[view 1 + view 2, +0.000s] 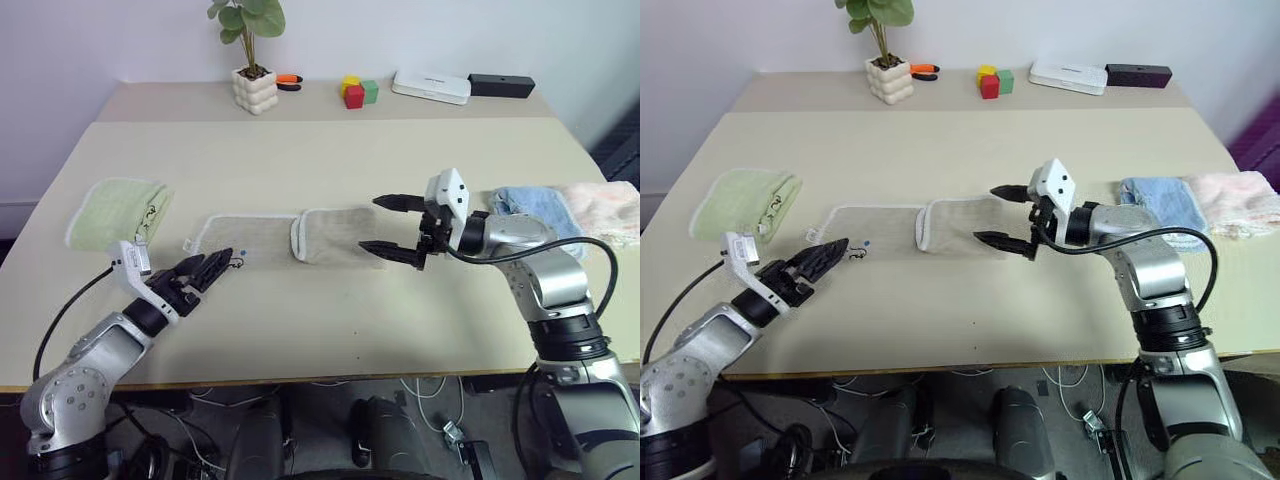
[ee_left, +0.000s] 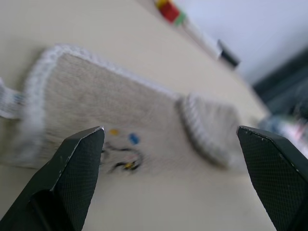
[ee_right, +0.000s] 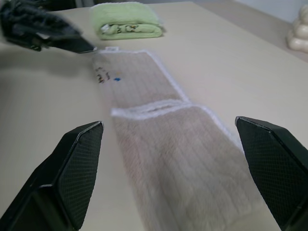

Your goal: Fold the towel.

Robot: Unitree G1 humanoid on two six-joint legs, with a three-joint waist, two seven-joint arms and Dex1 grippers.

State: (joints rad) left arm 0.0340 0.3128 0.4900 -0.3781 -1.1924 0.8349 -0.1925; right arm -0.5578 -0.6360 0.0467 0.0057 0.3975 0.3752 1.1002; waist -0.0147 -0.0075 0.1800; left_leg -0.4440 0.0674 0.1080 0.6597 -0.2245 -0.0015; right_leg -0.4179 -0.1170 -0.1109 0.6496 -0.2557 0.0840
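Note:
The beige towel [image 1: 330, 235] lies flat across the middle of the table. Its right part is folded back over itself, and the white corded edge of that fold [image 3: 149, 108] runs across the strip. The left part is a double layer with a small tag [image 1: 190, 243] at its end. My left gripper [image 1: 218, 262] hovers open just in front of the towel's left end, nothing between its fingers [image 2: 82, 159]. My right gripper [image 1: 370, 223] hangs open above the towel's right end, holding nothing. In the right wrist view the right gripper [image 3: 168, 121] looks along the towel [image 3: 178, 159].
A folded light green towel [image 1: 118, 208] lies at the left. Folded blue [image 1: 530, 208] and pink [image 1: 605, 205] towels lie at the right. At the back stand a potted plant [image 1: 255, 88], coloured blocks [image 1: 358, 92], a white box [image 1: 430, 86] and a black box [image 1: 500, 85].

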